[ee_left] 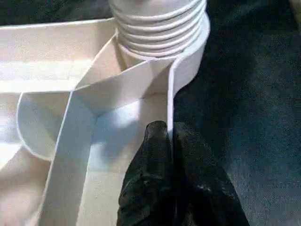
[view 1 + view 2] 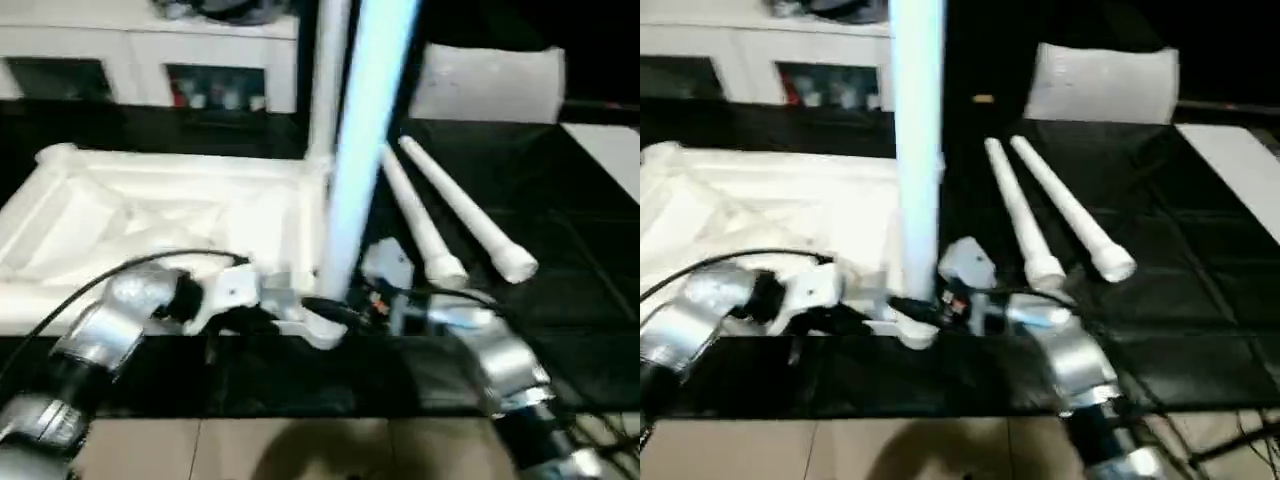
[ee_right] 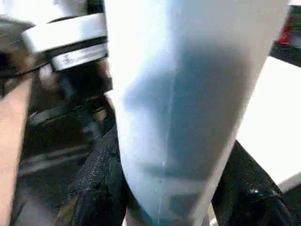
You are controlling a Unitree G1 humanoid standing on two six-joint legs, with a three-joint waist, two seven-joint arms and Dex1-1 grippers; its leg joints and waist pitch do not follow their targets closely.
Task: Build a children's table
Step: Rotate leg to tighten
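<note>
The tabletop [image 2: 150, 215] lay underside up on the mat [image 2: 560, 200], to the left. One leg [image 2: 365, 130] stood upright in the tabletop's near right corner socket [image 1: 188, 61], and another leg [image 2: 328, 80] stood upright just behind it. Two legs [image 2: 465, 215] lay side by side on the mat to the right. A cabinet [image 2: 150, 60] stood behind the tabletop, and a bag [image 2: 490, 85] lay behind the two lying legs.

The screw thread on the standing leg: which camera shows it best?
The left wrist view: the thread sits ridged in the tabletop's corner socket, just beyond the left gripper pinching the rim. The right wrist view shows the leg's smooth shaft; the head views show it upright, its base hidden.
</note>
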